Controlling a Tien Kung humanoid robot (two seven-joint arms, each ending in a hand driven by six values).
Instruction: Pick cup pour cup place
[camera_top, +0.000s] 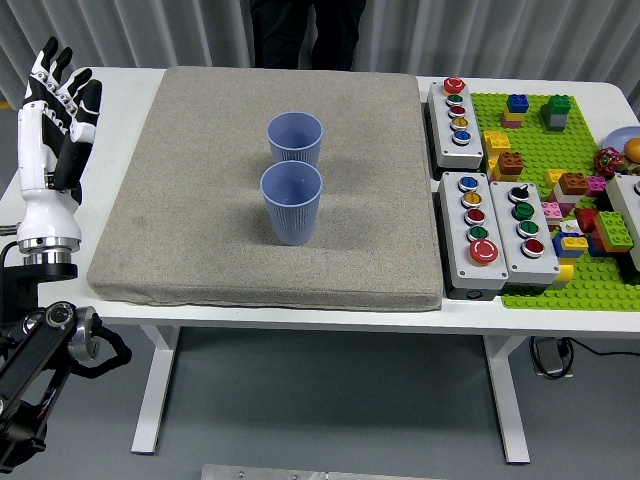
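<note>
Head view: white counter (120, 100), grey mat (200, 200) covering middle, likely as cushioned non-slip work area. Green brick baseplate (560, 180) and button boxes (470, 230) parked far right, clear of work area. Left hand (58, 110) raised at left edge beside mat, fingers straight, holding nothing; well apart from cups, grasp not begun. Right hand out of view. Near cup (291, 204) and far cup (295, 140) upright, mid-mat, almost touching, close for short pour.
</note>
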